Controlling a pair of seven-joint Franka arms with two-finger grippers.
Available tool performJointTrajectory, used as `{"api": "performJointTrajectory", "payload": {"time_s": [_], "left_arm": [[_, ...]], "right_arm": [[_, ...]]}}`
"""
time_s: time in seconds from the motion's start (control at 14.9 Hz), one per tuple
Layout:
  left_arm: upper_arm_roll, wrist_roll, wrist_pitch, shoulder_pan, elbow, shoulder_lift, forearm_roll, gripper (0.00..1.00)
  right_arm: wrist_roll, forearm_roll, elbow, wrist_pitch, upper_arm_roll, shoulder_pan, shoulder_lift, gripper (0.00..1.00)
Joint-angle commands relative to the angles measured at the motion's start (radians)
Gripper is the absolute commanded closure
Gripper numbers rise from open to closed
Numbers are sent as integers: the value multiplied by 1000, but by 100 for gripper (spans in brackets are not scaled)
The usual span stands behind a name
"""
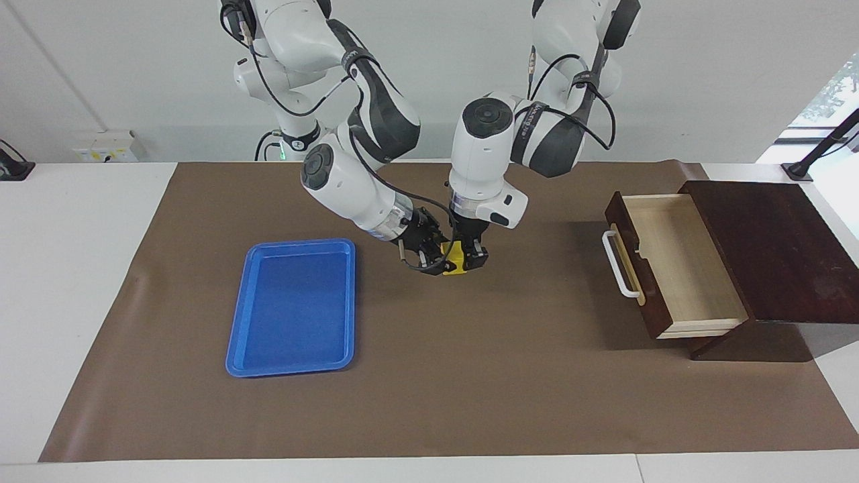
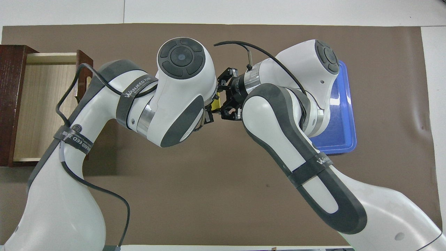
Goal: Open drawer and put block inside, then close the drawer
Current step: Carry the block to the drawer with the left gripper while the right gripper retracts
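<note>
facing view: mid-air handover over the brown mat (image 1: 429,376), between blue tray (image 1: 292,307) and open drawer (image 1: 678,265). the block (image 1: 456,259) sits clamped in both the right gripper (image 1: 436,258) and left gripper (image 1: 474,258), apparently so the arm nearer the drawer takes it. overhead view: only a sliver of the block (image 2: 216,104) shows between both wrists.

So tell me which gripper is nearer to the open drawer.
Left. The left gripper is shut on the yellow block, on its side toward the drawer. The right gripper grips the same block on the side toward the blue tray.
</note>
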Motion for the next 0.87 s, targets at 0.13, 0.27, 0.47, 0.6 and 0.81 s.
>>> {"api": "performJointTrajectory", "payload": {"time_s": [0.13,0.27,0.47,0.6,0.81], "left_arm": [[13,5,10,-20,-1,4,17,100],[13,7,1,-14,-1,-2,17,100],[15,57,-46,29,0,-48,13,100],[18,152,-154,70,8,-83,9,100],[24,353,-278,170,-10,-164,17,100]], "right_arm": [[54,-1,29,-6,-2,-10,10,0],[54,-1,29,-10,-4,-13,8,0],[54,-1,29,-14,-7,-15,8,0],[52,-3,29,-20,-10,-25,5,0],[42,-20,29,-39,-10,-88,-12,0]]}}
